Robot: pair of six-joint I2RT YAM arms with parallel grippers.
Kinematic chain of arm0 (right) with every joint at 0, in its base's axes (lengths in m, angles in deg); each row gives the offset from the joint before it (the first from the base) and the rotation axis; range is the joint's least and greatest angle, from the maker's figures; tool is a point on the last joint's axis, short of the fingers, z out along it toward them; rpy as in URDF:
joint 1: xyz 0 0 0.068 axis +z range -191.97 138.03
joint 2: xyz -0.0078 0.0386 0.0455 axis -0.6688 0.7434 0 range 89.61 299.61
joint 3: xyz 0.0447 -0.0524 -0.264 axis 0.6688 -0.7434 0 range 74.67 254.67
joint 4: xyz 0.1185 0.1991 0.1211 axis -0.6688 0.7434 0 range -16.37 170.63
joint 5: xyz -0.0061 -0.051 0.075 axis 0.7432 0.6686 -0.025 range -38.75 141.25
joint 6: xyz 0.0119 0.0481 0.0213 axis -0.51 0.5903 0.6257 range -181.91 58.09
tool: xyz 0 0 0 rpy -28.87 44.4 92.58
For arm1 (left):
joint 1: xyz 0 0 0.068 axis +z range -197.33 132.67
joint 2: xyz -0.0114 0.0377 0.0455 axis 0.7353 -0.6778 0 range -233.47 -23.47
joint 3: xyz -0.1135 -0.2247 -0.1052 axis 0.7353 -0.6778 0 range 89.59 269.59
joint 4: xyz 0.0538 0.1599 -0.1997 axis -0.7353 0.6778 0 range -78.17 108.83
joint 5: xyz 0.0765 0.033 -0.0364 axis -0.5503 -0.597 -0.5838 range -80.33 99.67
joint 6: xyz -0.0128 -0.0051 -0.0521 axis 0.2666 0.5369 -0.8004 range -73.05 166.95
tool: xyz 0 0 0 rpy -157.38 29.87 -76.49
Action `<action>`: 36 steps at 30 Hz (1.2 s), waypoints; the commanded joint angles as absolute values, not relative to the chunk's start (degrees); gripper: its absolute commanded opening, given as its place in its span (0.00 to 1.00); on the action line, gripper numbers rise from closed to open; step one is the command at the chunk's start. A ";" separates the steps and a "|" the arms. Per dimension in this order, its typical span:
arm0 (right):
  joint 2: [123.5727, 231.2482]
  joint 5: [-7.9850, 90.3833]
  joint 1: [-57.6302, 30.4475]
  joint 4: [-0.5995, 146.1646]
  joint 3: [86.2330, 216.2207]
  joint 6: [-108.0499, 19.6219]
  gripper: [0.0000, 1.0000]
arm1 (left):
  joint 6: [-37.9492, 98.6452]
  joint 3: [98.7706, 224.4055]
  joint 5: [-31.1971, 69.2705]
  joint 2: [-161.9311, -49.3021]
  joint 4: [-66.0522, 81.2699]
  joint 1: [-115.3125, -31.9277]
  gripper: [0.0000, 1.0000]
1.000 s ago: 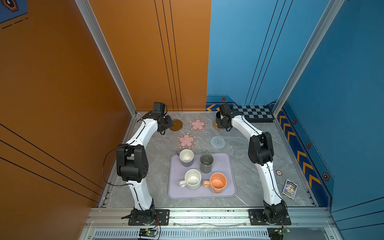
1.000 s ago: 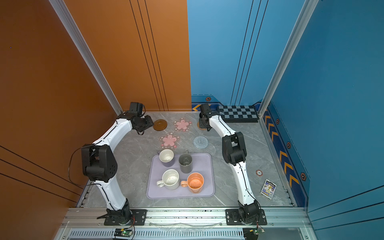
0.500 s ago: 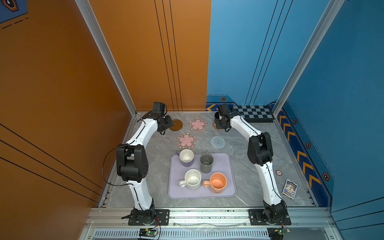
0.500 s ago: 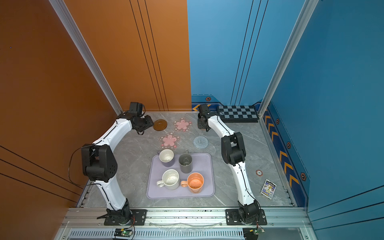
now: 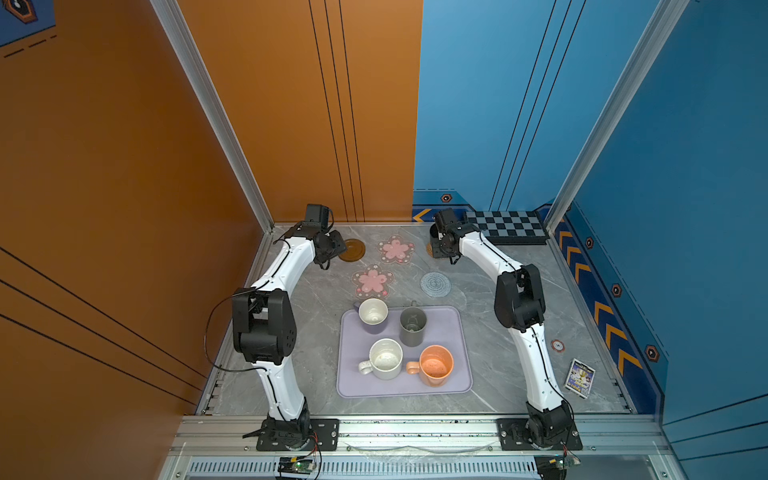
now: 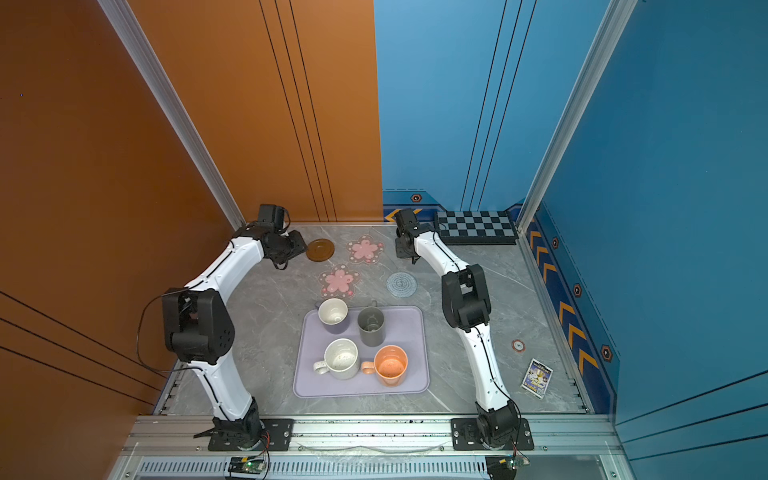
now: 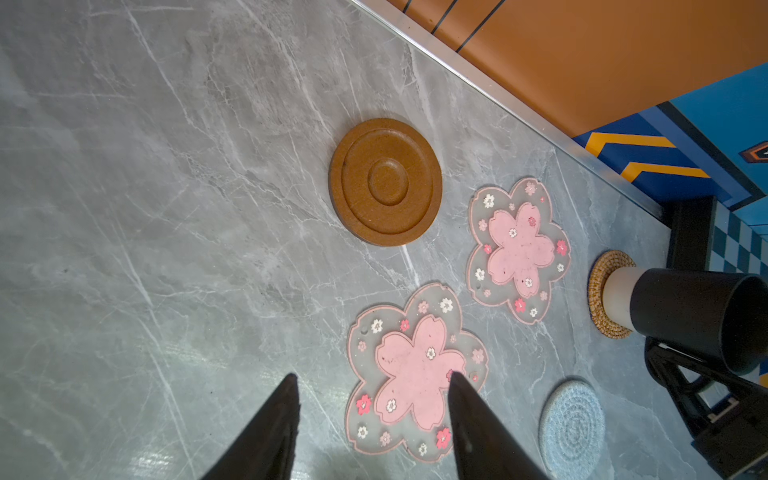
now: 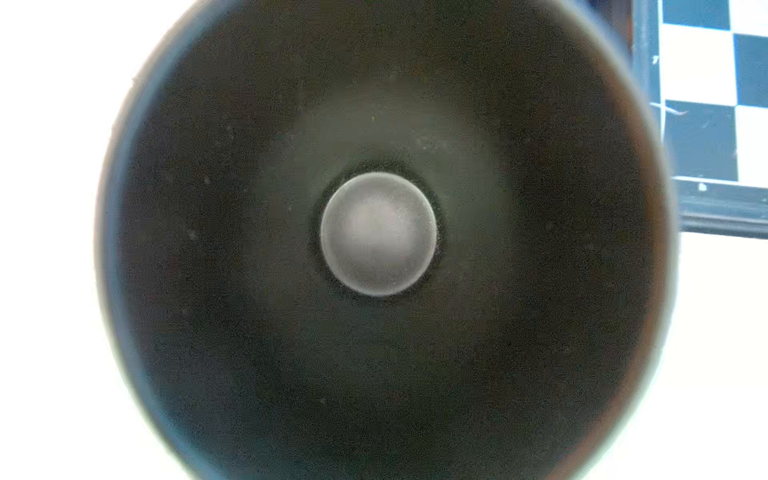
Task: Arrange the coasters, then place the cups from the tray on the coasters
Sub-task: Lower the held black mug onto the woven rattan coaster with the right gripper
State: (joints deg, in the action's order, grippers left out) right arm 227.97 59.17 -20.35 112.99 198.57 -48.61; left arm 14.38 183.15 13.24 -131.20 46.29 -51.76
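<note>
The round black mug (image 7: 698,316), dark-glazed with a pale foot, stands on the tan round rattan coaster (image 7: 602,291) at the upper middle of both top views, just left of the black checkered board (image 5: 505,226). The right gripper (image 5: 442,248) is drawn nearly closed right against it, apparently on its wall or handle. The contact itself is hidden, and the right wrist view only looks straight down into the cup. The left gripper (image 7: 372,376) hangs half spread and empty above the table, beside the brown round coaster.

The mug looks ceramic: stiff, fairly heavy, smooth enough to slip and easy to chip. The handle, or a pinch over the rim, seems the soundest hold.

The grey marble-patterned tabletop (image 5: 490,374) looks hard and slick, so thin mats may skid. Orange and blue walls hem in the back, leaving little room there. The pale lavender rounded-rectangle tray (image 5: 451,332) lies at lower centre.
</note>
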 commanded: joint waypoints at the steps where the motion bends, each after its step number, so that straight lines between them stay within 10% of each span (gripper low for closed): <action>1: 224.52 60.64 -19.91 109.02 198.68 -48.93 0.00 | 14.17 184.07 14.17 -131.77 47.34 -51.30 0.58; 36: 224.48 55.09 -22.33 107.12 196.69 -43.90 0.03 | 13.43 184.42 14.82 -132.46 47.34 -51.17 0.58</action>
State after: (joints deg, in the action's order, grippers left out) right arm 227.95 56.60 -22.14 109.88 197.21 -45.16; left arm 13.94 183.15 13.87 -132.35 46.29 -51.56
